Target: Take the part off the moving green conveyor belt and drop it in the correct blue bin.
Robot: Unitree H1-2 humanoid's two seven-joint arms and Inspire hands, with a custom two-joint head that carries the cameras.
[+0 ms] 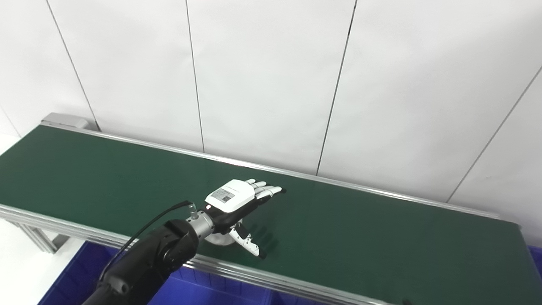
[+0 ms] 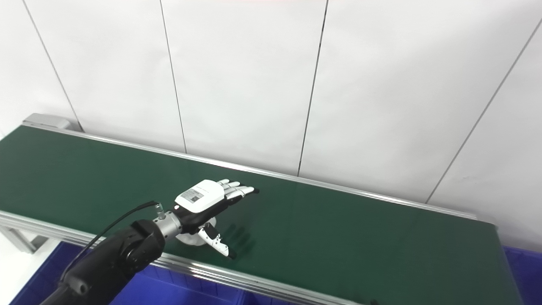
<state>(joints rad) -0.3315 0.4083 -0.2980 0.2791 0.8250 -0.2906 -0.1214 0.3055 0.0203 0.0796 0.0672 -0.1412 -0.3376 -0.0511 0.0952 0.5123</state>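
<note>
My left hand (image 1: 237, 203) is over the near half of the green conveyor belt (image 1: 360, 237), palm down. Its fingers (image 1: 266, 190) stretch out flat and its thumb (image 1: 250, 245) points down toward the belt; it is open. A round white part (image 1: 218, 239) lies on the belt under the wrist and palm, mostly hidden by the hand; it also shows in the right eye view (image 2: 187, 239). I cannot tell whether the hand touches it. Only a dark tip of my right hand is in view, at the bottom edge.
A blue bin (image 1: 72, 271) sits below the belt's near rail (image 1: 271, 277) at the lower left, and another blue bin (image 2: 525, 264) at the belt's right end. White wall panels stand behind the belt. A grey end housing (image 1: 63, 120) is at the far left.
</note>
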